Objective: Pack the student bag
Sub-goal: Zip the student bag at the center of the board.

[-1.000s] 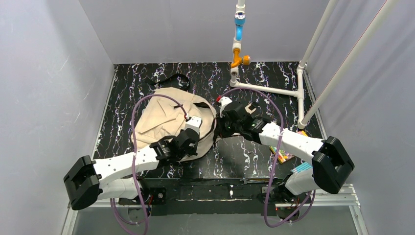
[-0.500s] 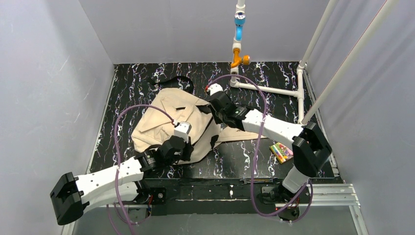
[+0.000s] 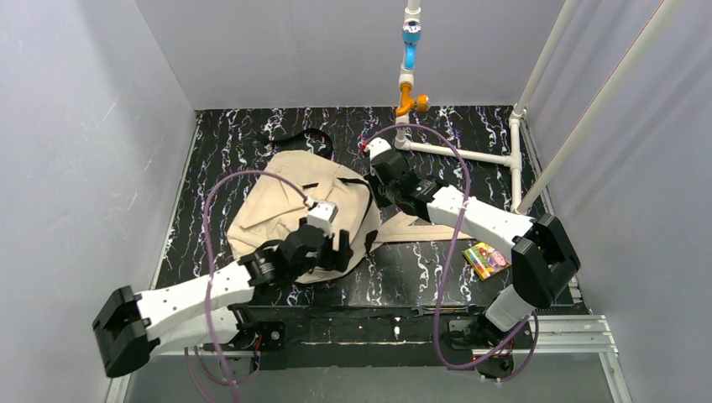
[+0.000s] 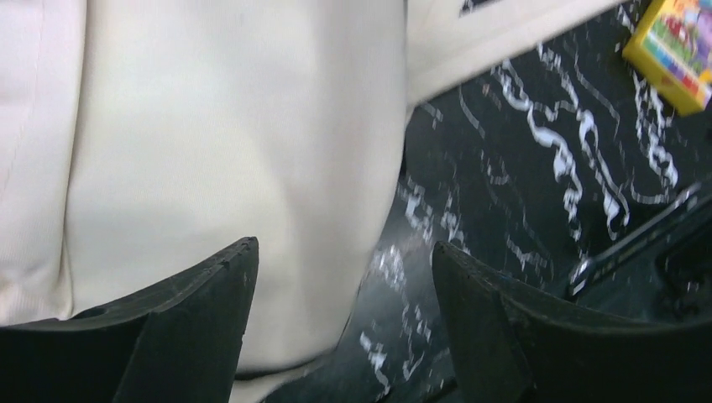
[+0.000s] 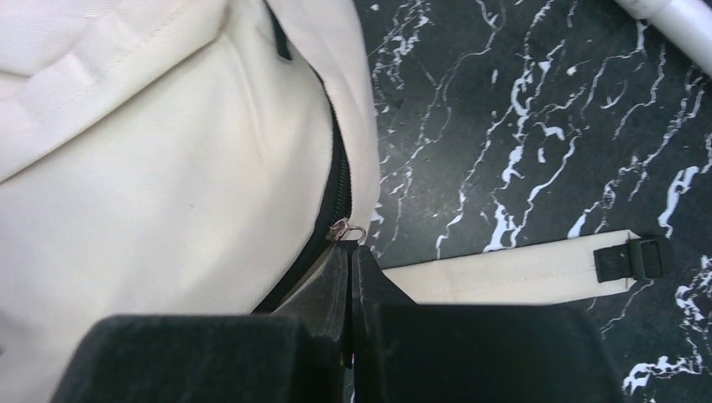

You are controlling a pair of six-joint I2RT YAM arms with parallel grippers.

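Fabric of the student bag [image 3: 277, 206], laid flat left of centre on the table [image 3: 214, 151], is judged soft and floppy. The left gripper [image 4: 344, 246] is spread wide over it; the right gripper [image 5: 350, 250] is pinched on the zip pull [image 5: 347, 230], judged the surest hold.

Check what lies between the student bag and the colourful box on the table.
Bare marbled tabletop in the left wrist view, below the student bag's beige strap, which runs toward the colourful box.
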